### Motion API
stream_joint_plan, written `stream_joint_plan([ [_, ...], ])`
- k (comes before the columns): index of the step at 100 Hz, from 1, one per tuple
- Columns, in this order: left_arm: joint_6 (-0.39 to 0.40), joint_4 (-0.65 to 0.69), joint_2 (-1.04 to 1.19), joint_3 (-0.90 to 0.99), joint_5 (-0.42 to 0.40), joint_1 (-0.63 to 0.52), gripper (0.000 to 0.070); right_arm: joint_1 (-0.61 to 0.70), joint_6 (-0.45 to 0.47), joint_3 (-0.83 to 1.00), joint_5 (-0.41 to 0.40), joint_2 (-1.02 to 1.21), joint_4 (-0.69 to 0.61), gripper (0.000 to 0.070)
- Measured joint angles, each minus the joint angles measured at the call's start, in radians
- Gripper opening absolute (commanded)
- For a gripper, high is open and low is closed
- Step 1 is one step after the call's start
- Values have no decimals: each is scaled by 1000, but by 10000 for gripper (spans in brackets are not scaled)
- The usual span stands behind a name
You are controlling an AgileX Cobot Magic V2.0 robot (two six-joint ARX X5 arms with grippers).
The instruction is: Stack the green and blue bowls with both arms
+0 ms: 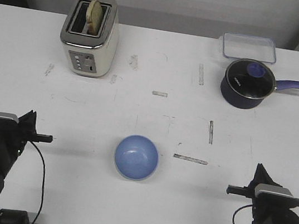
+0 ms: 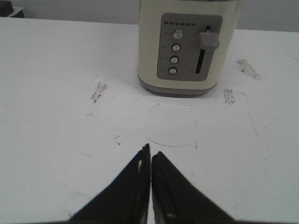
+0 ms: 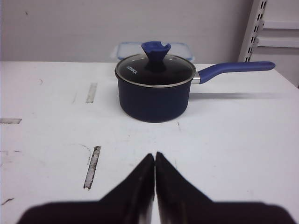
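Observation:
The light blue bowl (image 1: 136, 157) sits upright on the white table, near the front middle. A thin pale edge shows along its lower right side; I cannot tell whether that is the green bowl beneath it. No green bowl shows anywhere apart from it. My left gripper (image 1: 50, 139) is shut and empty at the front left, well to the left of the bowl. In the left wrist view (image 2: 150, 151) its jaws are pressed together over bare table. My right gripper (image 1: 230, 188) is shut and empty at the front right; it also shows in the right wrist view (image 3: 155, 155).
A cream toaster (image 1: 89, 35) with a slice of bread stands at the back left and shows at the top of the left wrist view (image 2: 189, 44). A navy saucepan (image 1: 248, 83) with a glass lid stands at the back right (image 3: 154, 88). A clear container (image 1: 249, 48) lies behind it.

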Motion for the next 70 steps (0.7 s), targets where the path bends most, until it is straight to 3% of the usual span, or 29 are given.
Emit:
stream_joint_plan([
  [70, 0, -5, -188, 0, 0, 0, 3, 0, 0, 0, 0, 0, 0, 0],
])
